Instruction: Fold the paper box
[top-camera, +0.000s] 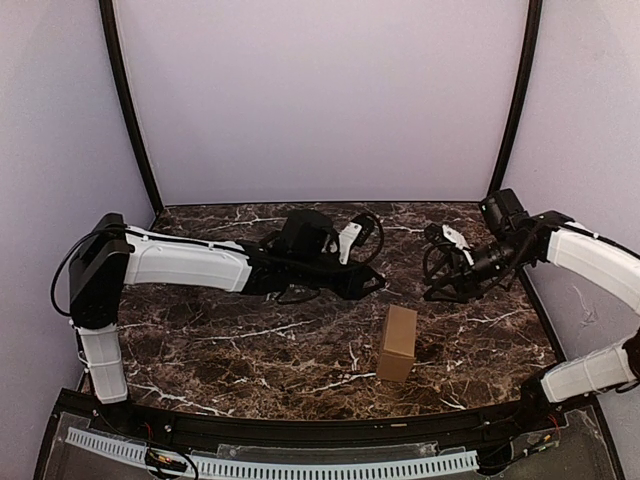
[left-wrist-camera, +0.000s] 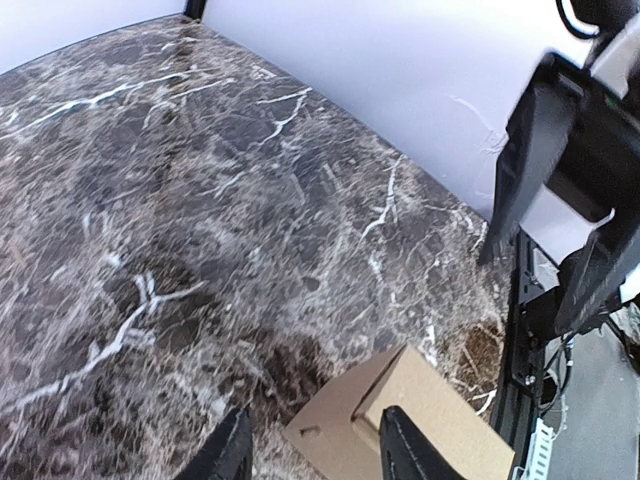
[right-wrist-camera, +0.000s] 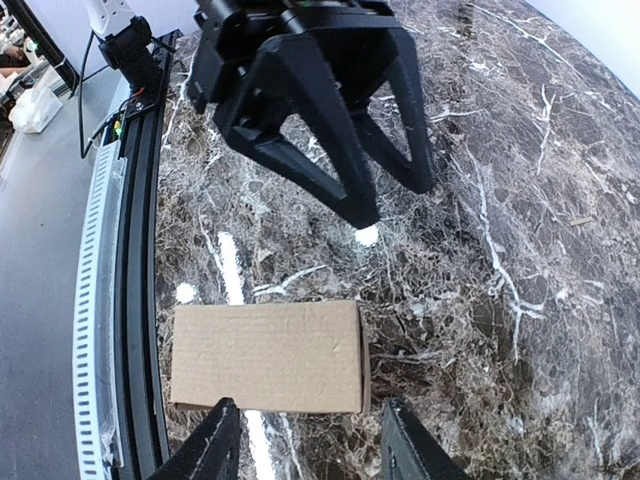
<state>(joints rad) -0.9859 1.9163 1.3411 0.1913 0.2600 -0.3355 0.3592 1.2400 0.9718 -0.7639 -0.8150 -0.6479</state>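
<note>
Box (top-camera: 397, 343) near left claw (top-camera: 378, 284), apart

Legible text, labels, brands, numbers, signs: none found. The paper box (top-camera: 397, 342) shows plain brown faces only; the table (top-camera: 200, 340) carries nothing but marble veining.
</note>
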